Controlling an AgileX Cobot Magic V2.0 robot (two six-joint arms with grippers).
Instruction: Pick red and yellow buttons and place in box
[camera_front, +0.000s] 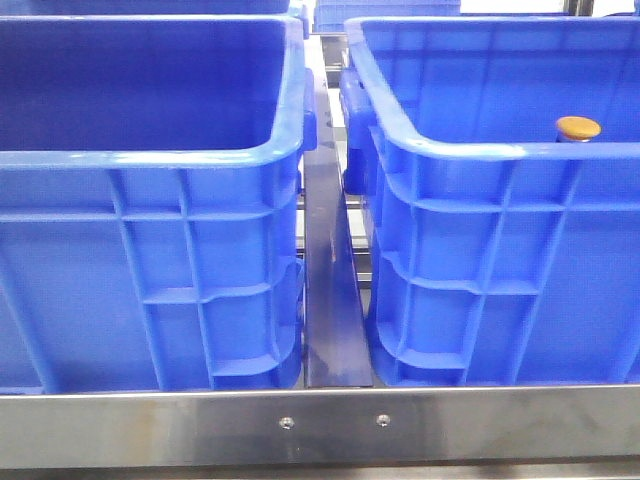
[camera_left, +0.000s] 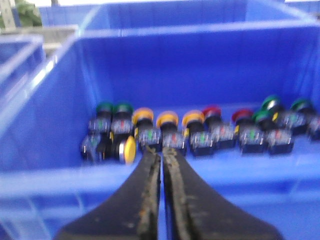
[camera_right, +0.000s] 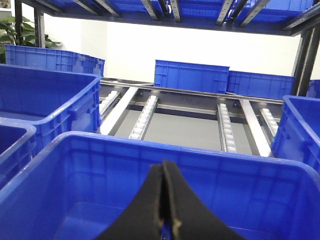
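The buttons sit in a loose row on the floor of a blue crate (camera_left: 210, 65), seen through the left wrist camera, a bit blurry. Three yellow-capped buttons (camera_left: 167, 120) stand side by side around the middle of the row, and a fourth yellow one (camera_left: 129, 149) lies tipped on its side just beside them. Two red-capped buttons (camera_left: 212, 111) are next along, one of them (camera_left: 242, 115) sitting close to the green-capped ones (camera_left: 271, 103) at that end. Two more green caps (camera_left: 105, 107) stand at the other end of the row.

The left gripper (camera_left: 161, 152) points level towards that row from the near side of the crate, fingertips just in front of the middle yellow button. Its jaws are pressed together with only a hairline slit between them and nothing in them.

The right gripper (camera_right: 164, 167) is the same deal: jaws closed tight, holding nothing, poised above another blue crate (camera_right: 150, 150) whose visible floor is bare.

From the front you get two big blue crates side by side, the left one (camera_front: 150, 160) and the right one (camera_front: 480, 150), with a metal rail (camera_front: 330, 290) running between them. An orange-yellow domed cap (camera_front: 578, 127) pokes up just past the near rim of the right crate. A steel bar (camera_front: 320, 425) runs across the front.
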